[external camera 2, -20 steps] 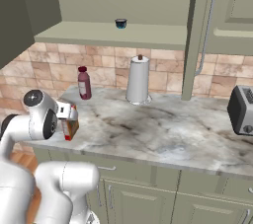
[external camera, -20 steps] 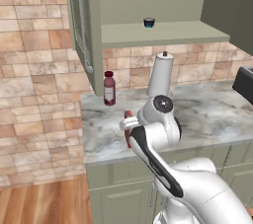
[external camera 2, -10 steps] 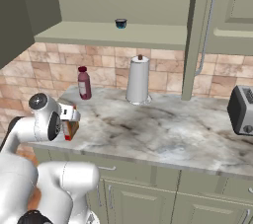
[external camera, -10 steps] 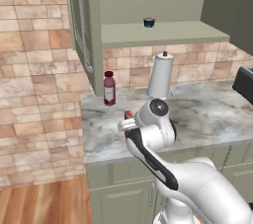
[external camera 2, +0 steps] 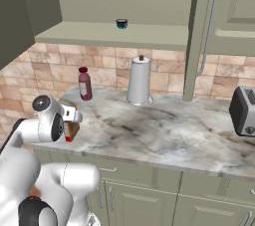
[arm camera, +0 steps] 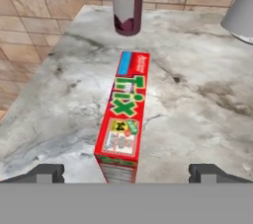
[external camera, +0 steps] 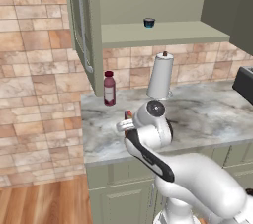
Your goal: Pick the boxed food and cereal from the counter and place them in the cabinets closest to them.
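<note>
The red cereal box (arm camera: 123,117) stands between the spread, empty fingers of the end effector (arm camera: 126,172).

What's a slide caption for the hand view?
Open gripper straddling a red cereal box on the marbled counter, dark-red bottle behind.

Bare marble counter (arm camera: 197,104) lies open to both sides of the upright cereal box (arm camera: 124,114). Behind it a dark red bottle (arm camera: 127,1) stands apart against the tiled wall; a paper towel roll (external camera: 160,76) blocks the right rear. The cabinets' (external camera: 163,34) shelf holds one small cup (external camera: 149,22).
</note>
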